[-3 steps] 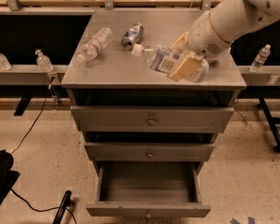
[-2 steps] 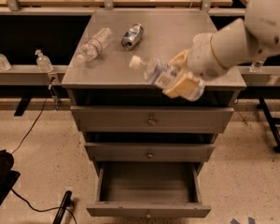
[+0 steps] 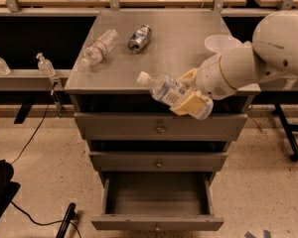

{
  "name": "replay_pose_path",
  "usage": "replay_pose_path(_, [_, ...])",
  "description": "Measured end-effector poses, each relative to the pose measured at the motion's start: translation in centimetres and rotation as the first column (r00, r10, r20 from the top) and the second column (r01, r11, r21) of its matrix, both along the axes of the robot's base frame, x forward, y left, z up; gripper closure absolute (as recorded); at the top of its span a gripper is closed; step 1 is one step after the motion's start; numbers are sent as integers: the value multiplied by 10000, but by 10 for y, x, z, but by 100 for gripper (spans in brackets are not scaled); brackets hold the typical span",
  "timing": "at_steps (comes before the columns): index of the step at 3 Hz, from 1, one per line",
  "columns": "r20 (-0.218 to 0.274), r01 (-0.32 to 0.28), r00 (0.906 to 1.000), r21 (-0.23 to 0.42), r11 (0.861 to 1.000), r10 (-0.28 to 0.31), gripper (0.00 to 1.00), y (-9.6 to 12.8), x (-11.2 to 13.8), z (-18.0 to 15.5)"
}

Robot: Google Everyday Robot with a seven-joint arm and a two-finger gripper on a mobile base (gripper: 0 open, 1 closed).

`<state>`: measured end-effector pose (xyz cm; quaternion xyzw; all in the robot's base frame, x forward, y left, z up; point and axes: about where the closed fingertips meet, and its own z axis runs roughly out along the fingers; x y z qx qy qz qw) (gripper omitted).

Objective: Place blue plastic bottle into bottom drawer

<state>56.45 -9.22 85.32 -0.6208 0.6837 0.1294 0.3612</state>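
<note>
Firstly, clear bottle (image 3: 97,48): lies on its side on the left of the cabinet top (image 3: 179,33), well apart from our load. We judge it safe unless the arm swings back across the top.
Can (image 3: 139,37): crushed, lying near the clear bottle and behind the carried load. We judge it safe on the same condition.
Bottom drawer (image 3: 158,223): pulled out, nothing visible inside, roughly below the load but far lower. The two drawers above it are partly open.
Blue bottle (image 3: 161,89): in the air at the front edge of the cabinet top, tilted, white cap up and to the left, base end in the gripper.
Risk, early release: if we let go at this height, we expect the blue bottle to bounce off the drawer's rim or out onto the floor.
Risk, descent: if we lower too close to the cabinet, the cap may catch the edge of the top or a knob on the drawer fronts.
Gripper (image 3: 186,90): clenched on the base end of the blue bottle, one tan pad above it and one below.
Risk, slip: we hold the blue bottle at one end only, so it may pivot or slide out as the wrist turns downward.
Cup (image 3: 221,42): translucent, on the right of the cabinet top, just beside the arm (image 3: 248,63).
Risk, cup: a careless swing of the arm could knock it off.
</note>
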Motion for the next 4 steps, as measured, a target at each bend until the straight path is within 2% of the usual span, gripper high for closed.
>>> replay_pose_path(1, [-495,-183,9985,989,9949,233,100,14,-19,-31])
replay_pose_path(2, [-222,-57,9997,2103,9776,106,100,24,-57,-87])
replay_pose_path(3, [-484,126,9988,2072,9782,-26,100,21,-86,-126])
replay_pose_path(4, [-577,95,9983,2045,9788,24,100,22,-88,-127])
